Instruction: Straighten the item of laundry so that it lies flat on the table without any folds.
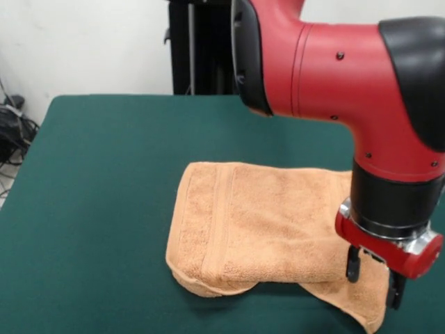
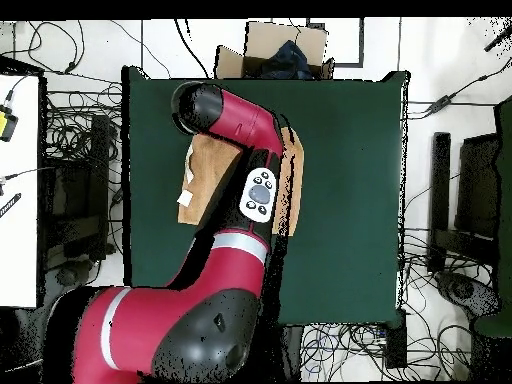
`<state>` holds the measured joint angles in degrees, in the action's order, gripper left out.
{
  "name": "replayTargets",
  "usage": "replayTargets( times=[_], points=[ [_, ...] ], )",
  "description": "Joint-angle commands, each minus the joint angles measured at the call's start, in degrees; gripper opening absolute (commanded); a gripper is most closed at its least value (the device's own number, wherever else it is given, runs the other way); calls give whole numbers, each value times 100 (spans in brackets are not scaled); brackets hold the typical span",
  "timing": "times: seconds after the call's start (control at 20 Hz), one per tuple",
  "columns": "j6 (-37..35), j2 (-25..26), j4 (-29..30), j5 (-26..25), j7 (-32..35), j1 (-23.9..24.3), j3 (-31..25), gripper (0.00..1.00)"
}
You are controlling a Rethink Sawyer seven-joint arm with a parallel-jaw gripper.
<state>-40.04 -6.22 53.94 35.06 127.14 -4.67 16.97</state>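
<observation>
1. Towel (image 1: 264,223) first: the light orange-tan terry cloth sits on the dark green counter (image 1: 97,209), folded over itself rather than spread flat.
2. From the front camera the upper layer shows as a broad slab with a woven border band running down its left part, and the fold bulges in a rounded roll along the lower left edge.
3. A lower layer pokes out beneath it at the bottom right, tapering to a corner by the picture's lower edge.
4. Look at the red and black arm (image 1: 348,69): it sweeps in from the top and fills the upper right of the front view, wrist pointing down.
5. The hand (image 1: 373,278) hangs right over that poking-out corner, two dark fingers (image 1: 353,264) apart from each other, with cloth showing in the gap; whether they are pinching the fabric or only hovering at it, I cannot tell.
6. From overhead, the arm lies across the towel (image 2: 205,170) and hides most of it; tan cloth shows on both sides of the arm, with a small white tag (image 2: 186,198) at one edge.
7. Plenty of bare green counter (image 2: 350,180) surrounds the towel on all sides in that overhead view.
</observation>
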Motion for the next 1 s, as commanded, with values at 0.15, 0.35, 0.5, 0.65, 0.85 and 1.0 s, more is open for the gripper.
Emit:
replayTargets(
  times=[0.15, 0.35, 0.5, 0.65, 0.85, 1.0],
  points=[
    [667, 175, 1183, 172, 1041, 113, -952, 100],
    [902, 379, 1013, 168, 1108, 82, -1016, 100],
    [1101, 583, 808, 177, 1151, 75, -1087, 100],
    [1233, 735, 636, 186, 1178, 69, -1128, 100],
    [1342, 930, 408, 179, 1121, 103, -1183, 100],
    [1357, 1076, 219, 154, 1044, 131, -1192, 100]
  ],
)
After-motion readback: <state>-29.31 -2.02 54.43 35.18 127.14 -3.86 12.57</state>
